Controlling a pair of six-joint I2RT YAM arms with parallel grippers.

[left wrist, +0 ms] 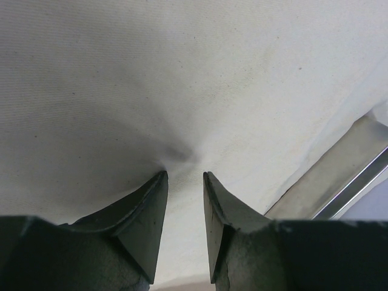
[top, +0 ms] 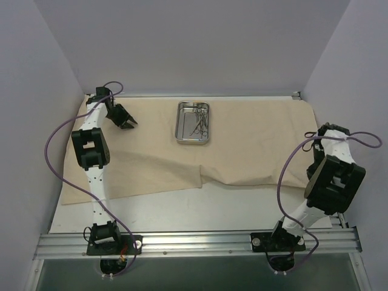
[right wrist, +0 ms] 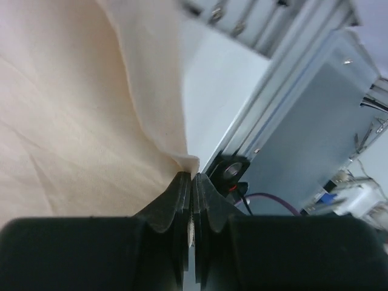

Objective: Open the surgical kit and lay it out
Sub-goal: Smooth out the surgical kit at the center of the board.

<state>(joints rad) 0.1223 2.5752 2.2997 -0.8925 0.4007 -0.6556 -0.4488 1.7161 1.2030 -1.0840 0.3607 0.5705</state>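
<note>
Cloth wrap plain beige-tan. It reads off-white ahead of the left end effector, warmer cream left of the right end effector. Both end effectors matte black-grey. Tray shiny silver, instruments darker grey metal. Counter white. Arms white with black joints, cables purple, rail silver.

Table: white top, a bare strip showing along the near side.
Cloth wrap: beige, lying straight on the table, spread almost wall to wall, near edge rumpled and creased.
</note>
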